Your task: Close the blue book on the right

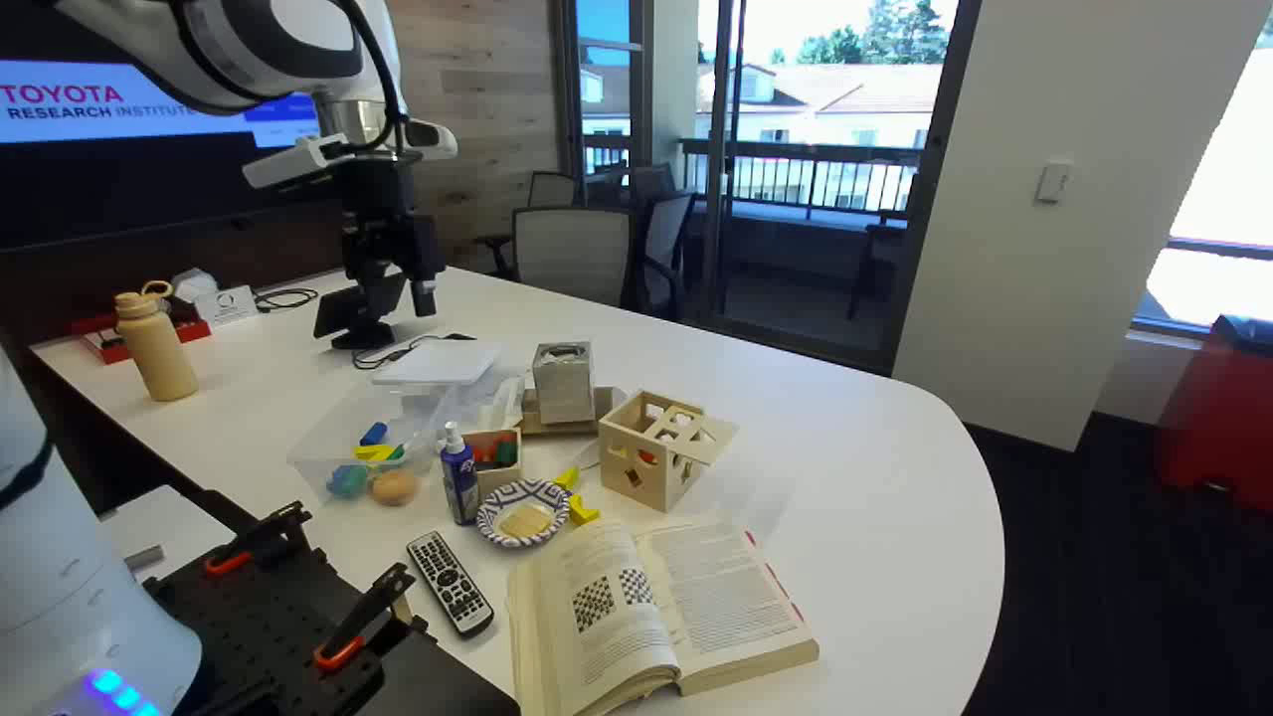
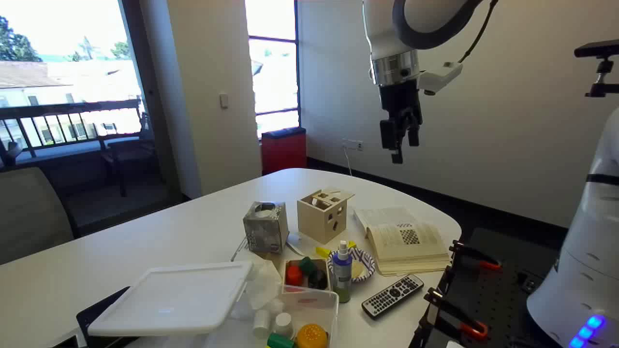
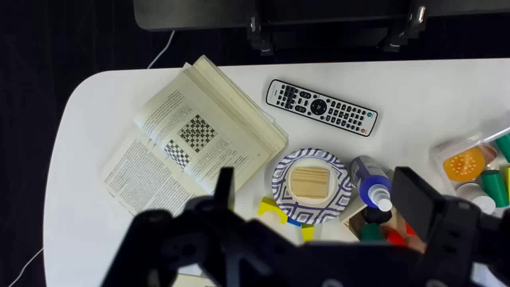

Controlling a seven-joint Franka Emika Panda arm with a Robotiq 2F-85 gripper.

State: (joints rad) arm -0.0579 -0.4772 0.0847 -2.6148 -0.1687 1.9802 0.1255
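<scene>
A Robotiq gripper (image 3: 316, 180) hangs with jaws spread wide and empty — the chess book (image 3: 187, 143) lies open below and outside them, its closing apparently not begun, all of it ahead.

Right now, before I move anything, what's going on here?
Nothing is being handled: the pincer is open and holds nothing, raised above the table. The chess book lies open near the table's rounded end, printed pages facing up, so closing it is a step not yet done. The remote control and a patterned bowl lie close to the book but apart from it.
</scene>
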